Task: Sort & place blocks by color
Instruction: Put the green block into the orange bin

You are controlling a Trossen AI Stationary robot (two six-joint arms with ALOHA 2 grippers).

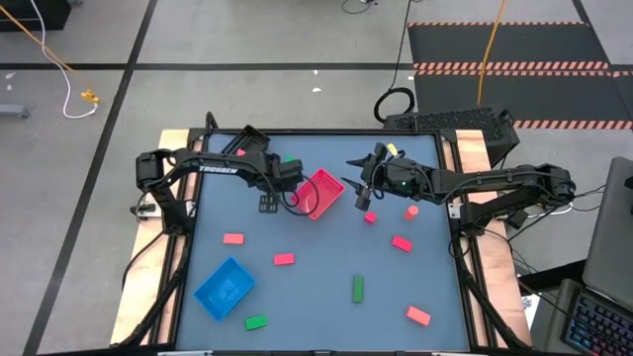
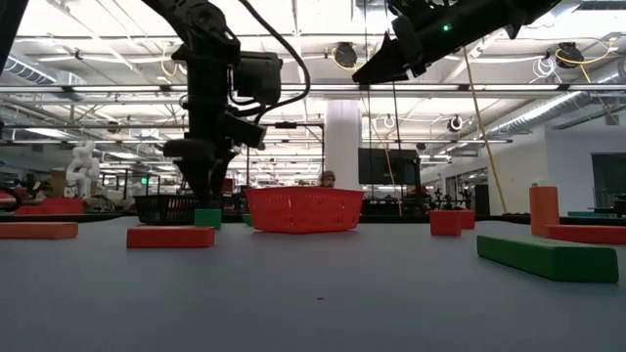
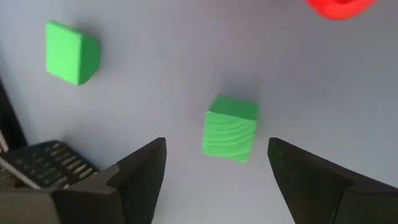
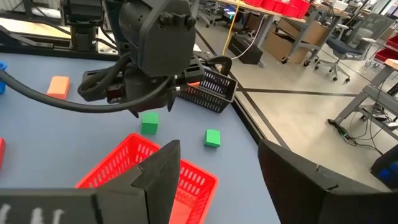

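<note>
My left gripper point(image 3: 217, 143) point(image 1: 269, 204) is open and points down, left of the red basket point(image 1: 321, 193). A green cube point(image 3: 229, 129) point(image 2: 206, 217) sits on the table between its fingers, with a gap on each side; the gripper hides it in the high view. A second green cube point(image 3: 69, 52) point(image 1: 290, 158) rests nearby. My right gripper point(image 4: 219, 146) point(image 1: 359, 188) is open and empty, raised above the table at the basket's right side. Pink-red blocks point(image 1: 233, 238) point(image 1: 284, 259) point(image 1: 402, 243) and green bars point(image 1: 358, 289) point(image 1: 256, 322) lie scattered on the table.
A blue tray point(image 1: 225, 288) lies near the table's near left corner. A black mesh basket point(image 4: 208, 87) stands by the far edge, close to my left gripper. More pink-red blocks point(image 1: 418, 315) point(image 1: 370, 218) point(image 1: 410, 211) lie on the right half. Bare tabletop shows in the near middle.
</note>
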